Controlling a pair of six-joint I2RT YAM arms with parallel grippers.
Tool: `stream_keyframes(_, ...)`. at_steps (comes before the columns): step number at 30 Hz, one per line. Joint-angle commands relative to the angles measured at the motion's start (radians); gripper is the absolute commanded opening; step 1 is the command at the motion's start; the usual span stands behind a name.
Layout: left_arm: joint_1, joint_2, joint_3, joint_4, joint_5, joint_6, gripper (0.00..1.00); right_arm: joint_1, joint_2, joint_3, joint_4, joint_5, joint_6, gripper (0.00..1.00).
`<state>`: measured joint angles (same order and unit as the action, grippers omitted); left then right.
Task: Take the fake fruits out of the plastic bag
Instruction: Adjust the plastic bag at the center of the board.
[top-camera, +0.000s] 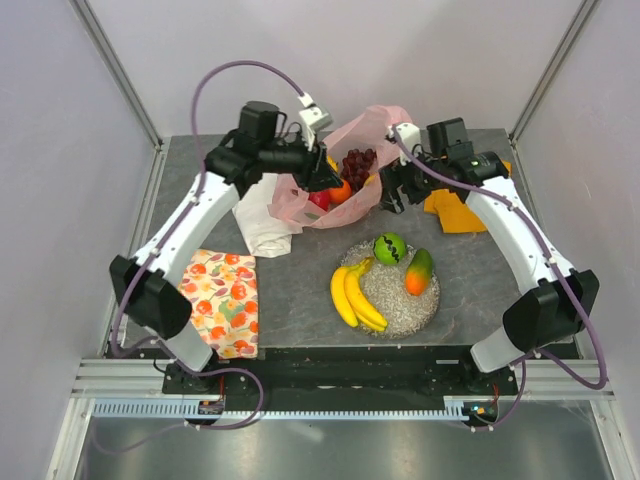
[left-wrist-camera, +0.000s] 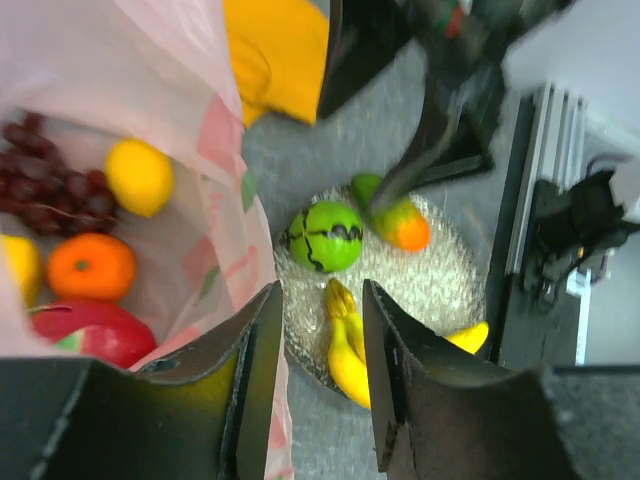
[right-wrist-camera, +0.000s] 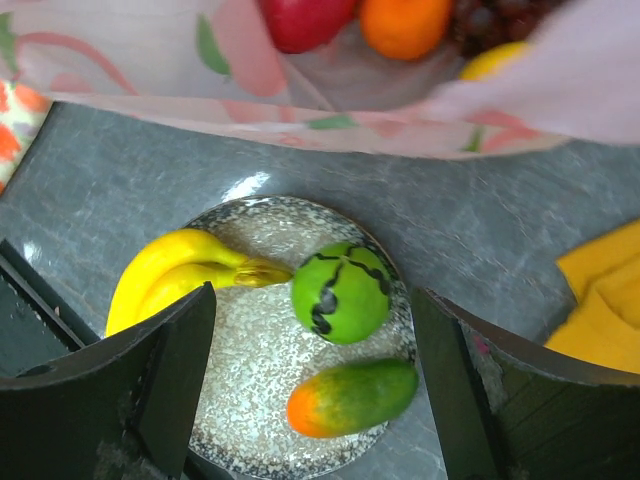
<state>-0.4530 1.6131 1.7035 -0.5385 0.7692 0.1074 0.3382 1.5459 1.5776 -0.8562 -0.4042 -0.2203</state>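
Observation:
The pink plastic bag lies open at the back centre. Inside it are dark grapes, a yellow fruit, an orange and a red fruit. A banana bunch, a green round fruit and a red-green mango lie on the glittery silver dish. My left gripper is open and empty at the bag's left rim, its left finger beside the plastic. My right gripper is open wide and empty just right of the bag, above the table and facing the dish.
A white cloth lies left of the bag. A fruit-patterned cloth is at the near left. A yellow cloth lies under the right arm. Frame posts stand at the table's back corners.

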Motion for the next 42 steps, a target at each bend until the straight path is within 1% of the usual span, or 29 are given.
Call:
stream_keyframes(1, -0.039, 0.143, 0.112, -0.103, -0.021, 0.107, 0.46, -0.120, 0.008, 0.054, 0.012, -0.048, 0.091, 0.86)
stream_keyframes(2, -0.041, 0.180, 0.148, -0.129, -0.054, 0.130, 0.46, -0.137, 0.016, 0.064, 0.016, -0.057, 0.104, 0.86)
stream_keyframes(3, -0.041, 0.214, 0.189, -0.206, -0.071, 0.150, 0.47, -0.158, 0.023, 0.073, 0.020, -0.065, 0.114, 0.86)
stream_keyframes(4, -0.039, 0.281, 0.281, -0.242, -0.088, 0.172, 0.47, -0.163, 0.035, 0.084, 0.031, -0.067, 0.124, 0.86)
stream_keyframes(6, -0.041, 0.336, 0.368, -0.340, -0.160, 0.221, 0.48, -0.174, 0.046, 0.094, 0.046, -0.088, 0.162, 0.90)
stream_keyframes(7, -0.039, 0.367, 0.437, -0.360, -0.189, 0.233, 0.48, -0.176, 0.057, 0.104, 0.058, -0.103, 0.180, 0.92)
stream_keyframes(8, -0.039, 0.402, 0.462, -0.382, -0.252, 0.250, 0.50, -0.179, 0.062, 0.105, 0.071, -0.129, 0.220, 0.95)
stream_keyframes(10, -0.038, 0.430, 0.507, -0.422, -0.300, 0.265, 0.52, -0.192, 0.066, 0.098, 0.120, -0.162, 0.310, 0.98)
stream_keyframes(12, -0.038, 0.444, 0.504, -0.432, -0.344, 0.287, 0.52, -0.197, 0.075, 0.087, 0.163, -0.177, 0.387, 0.98)
stream_keyframes(14, -0.038, 0.449, 0.492, -0.449, -0.373, 0.298, 0.54, -0.197, 0.095, 0.079, 0.181, -0.170, 0.426, 0.98)
stream_keyframes(17, -0.039, 0.444, 0.455, -0.454, -0.395, 0.324, 0.55, -0.197, 0.166, 0.084, 0.232, -0.191, 0.522, 0.98)
stream_keyframes(18, -0.039, 0.436, 0.446, -0.456, -0.392, 0.334, 0.56, -0.199, 0.205, 0.088, 0.267, -0.199, 0.580, 0.98)
stream_keyframes(19, -0.044, 0.430, 0.420, -0.456, -0.387, 0.366, 0.57, -0.197, 0.224, 0.085, 0.293, -0.212, 0.611, 0.98)
stream_keyframes(20, -0.049, 0.427, 0.409, -0.454, -0.386, 0.385, 0.59, -0.194, 0.241, 0.082, 0.318, -0.237, 0.633, 0.98)
stream_keyframes(21, -0.055, 0.426, 0.400, -0.453, -0.390, 0.402, 0.59, -0.191, 0.275, 0.088, 0.339, -0.231, 0.648, 0.98)
stream_keyframes(22, -0.070, 0.426, 0.395, -0.452, -0.399, 0.429, 0.60, -0.186, 0.290, 0.097, 0.332, -0.213, 0.651, 0.96)
stream_keyframes(24, -0.085, 0.438, 0.393, -0.456, -0.442, 0.457, 0.61, -0.186, 0.315, 0.110, 0.304, -0.171, 0.633, 0.88)
stream_keyframes(25, -0.098, 0.455, 0.400, -0.459, -0.461, 0.486, 0.62, -0.188, 0.316, 0.110, 0.296, -0.167, 0.613, 0.77)
stream_keyframes(27, -0.102, 0.470, 0.407, -0.471, -0.510, 0.509, 0.63, -0.195, 0.306, 0.088, 0.290, -0.185, 0.604, 0.62)
stream_keyframes(28, -0.102, 0.485, 0.409, -0.472, -0.531, 0.511, 0.65, -0.199, 0.300, 0.075, 0.289, -0.191, 0.602, 0.50)
stream_keyframes(29, -0.102, 0.488, 0.409, -0.466, -0.571, 0.509, 0.69, -0.203, 0.292, 0.061, 0.290, -0.199, 0.599, 0.42)
stream_keyframes(30, -0.099, 0.492, 0.404, -0.469, -0.576, 0.520, 0.73, -0.202, 0.281, 0.035, 0.289, -0.218, 0.598, 0.35)
stream_keyframes(31, -0.096, 0.485, 0.398, -0.472, -0.571, 0.555, 0.74, -0.203, 0.275, 0.021, 0.289, -0.223, 0.598, 0.21)
stream_keyframes(33, -0.093, 0.476, 0.383, -0.491, -0.544, 0.627, 0.75, -0.203, 0.260, -0.014, 0.293, -0.232, 0.607, 0.03)
stream_keyframes(35, -0.090, 0.466, 0.375, -0.508, -0.513, 0.681, 0.75, -0.203, 0.256, -0.031, 0.308, -0.251, 0.627, 0.01)
stream_keyframes(36, -0.090, 0.461, 0.369, -0.527, -0.501, 0.740, 0.75, -0.203, 0.258, -0.039, 0.312, -0.263, 0.633, 0.01)
stream_keyframes(39, -0.087, 0.409, 0.363, -0.543, -0.380, 0.823, 0.73, -0.202, 0.253, -0.042, 0.319, -0.263, 0.638, 0.02)
stream_keyframes(40, -0.085, 0.397, 0.361, -0.543, -0.301, 0.845, 0.73, -0.200, 0.252, -0.042, 0.321, -0.263, 0.638, 0.02)
stream_keyframes(42, -0.101, 0.384, 0.366, -0.548, -0.265, 0.891, 0.73, -0.200, 0.246, -0.041, 0.322, -0.265, 0.634, 0.03)
